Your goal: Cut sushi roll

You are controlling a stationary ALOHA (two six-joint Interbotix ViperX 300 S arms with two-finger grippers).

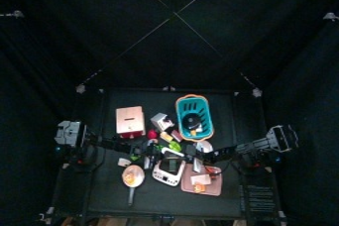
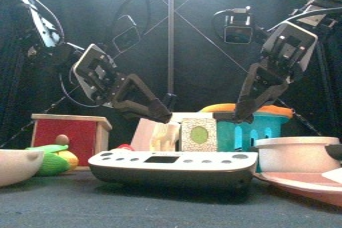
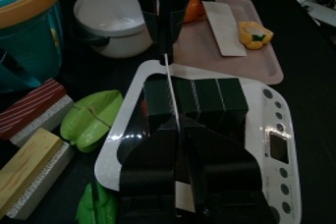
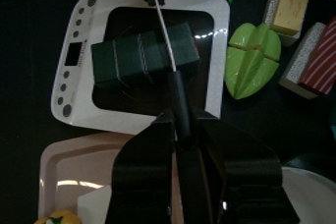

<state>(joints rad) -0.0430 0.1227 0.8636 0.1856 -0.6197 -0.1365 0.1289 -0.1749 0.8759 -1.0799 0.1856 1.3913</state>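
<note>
Hovering over the white toy induction cooktop at the table's front middle, both arms meet from opposite sides. The sushi roll [image 4: 147, 54], dark and ribbed into segments, lies flat on the cooktop's black platform; the left wrist view shows it as a row of dark blocks [image 3: 197, 95] on the same platform.

Right gripper [image 4: 168, 110]: jaws pressed together on a knife [image 4: 160, 33], whose thin blade runs out from between the jaws and crosses the roll. Whether the edge touches the roll cannot be told.

Left gripper [image 3: 178, 120]: low over the cooktop, jaws close together with the knife's thin pale blade [image 3: 168, 31] running out past them. Whether it grips anything cannot be told.

Surroundings:
- Pink cutting board [image 3: 250, 46] just beside the cooktop, carrying a pale strip and an orange-yellow piece.
- White pot [image 3: 116, 17] next to the board.
- Teal basket [image 1: 195, 114] behind the cooktop.
- Red wooden box [image 2: 72, 133] at back left.
- Green leaf-shaped toy [image 4: 253, 59] beside the cooktop, near striped blocks.
</note>
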